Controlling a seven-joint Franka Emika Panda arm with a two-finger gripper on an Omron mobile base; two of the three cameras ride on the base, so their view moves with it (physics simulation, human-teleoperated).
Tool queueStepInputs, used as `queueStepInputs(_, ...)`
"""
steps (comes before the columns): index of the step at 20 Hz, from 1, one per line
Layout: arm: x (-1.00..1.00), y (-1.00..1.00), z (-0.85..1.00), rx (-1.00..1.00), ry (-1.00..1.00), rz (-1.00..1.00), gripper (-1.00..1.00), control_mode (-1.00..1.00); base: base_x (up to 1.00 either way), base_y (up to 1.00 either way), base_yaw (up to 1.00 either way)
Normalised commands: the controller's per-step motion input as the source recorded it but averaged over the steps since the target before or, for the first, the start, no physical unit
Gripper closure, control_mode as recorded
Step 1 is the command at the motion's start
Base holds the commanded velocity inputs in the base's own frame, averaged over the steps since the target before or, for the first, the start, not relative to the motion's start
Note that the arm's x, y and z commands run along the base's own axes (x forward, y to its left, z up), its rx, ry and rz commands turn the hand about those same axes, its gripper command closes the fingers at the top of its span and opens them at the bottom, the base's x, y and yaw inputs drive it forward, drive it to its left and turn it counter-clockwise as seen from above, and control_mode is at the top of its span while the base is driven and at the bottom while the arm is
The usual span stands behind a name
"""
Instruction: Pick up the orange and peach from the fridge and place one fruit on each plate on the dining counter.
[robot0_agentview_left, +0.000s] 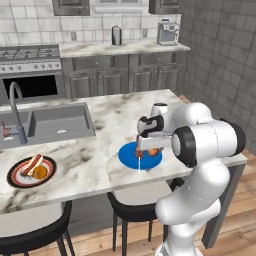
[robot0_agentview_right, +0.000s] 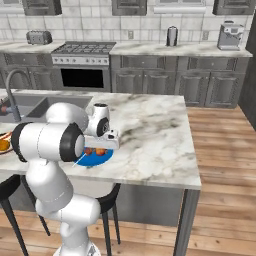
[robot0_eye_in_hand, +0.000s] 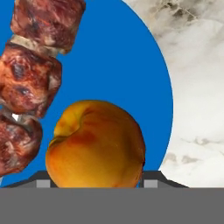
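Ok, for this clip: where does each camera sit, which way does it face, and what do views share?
Left base view: behind the arm's left, facing the dining counter and stove wall; arm at lower right.
Right base view: behind its right, same counter; arm at lower left.
Hand view: on the hand, looking down at the peach between the gripper tips, beside a meat skewer.
All three share the blue plate.
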Motion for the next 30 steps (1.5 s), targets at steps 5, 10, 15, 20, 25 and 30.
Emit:
queueStepInputs(5,-0.03,0.02,-0.06,0.00,0.00,0.00,1.00,-1.00,0.00,0.00,0.00)
queueStepInputs(10,-0.01,0.15,-0.01,0.00,0.00,0.04,1.00,-1.00,0.00,0.00,0.00)
queueStepInputs(15,0.00,0.03,-0.22,0.00,0.00,0.05,1.00,-1.00,0.00,0.00,0.00)
queueStepInputs(20,0.00,0.00,-0.11,0.00,0.00,0.02,1.00,-1.00,0.00,0.00,0.00)
queueStepInputs(25,-0.07,0.01,0.14,-0.02,-0.01,0.00,-1.00,-1.00,0.00,0.00,0.00)
queueStepInputs(30,-0.08,0.01,0.10,-0.02,0.00,0.00,-1.00,-1.00,0.00,0.00,0.00)
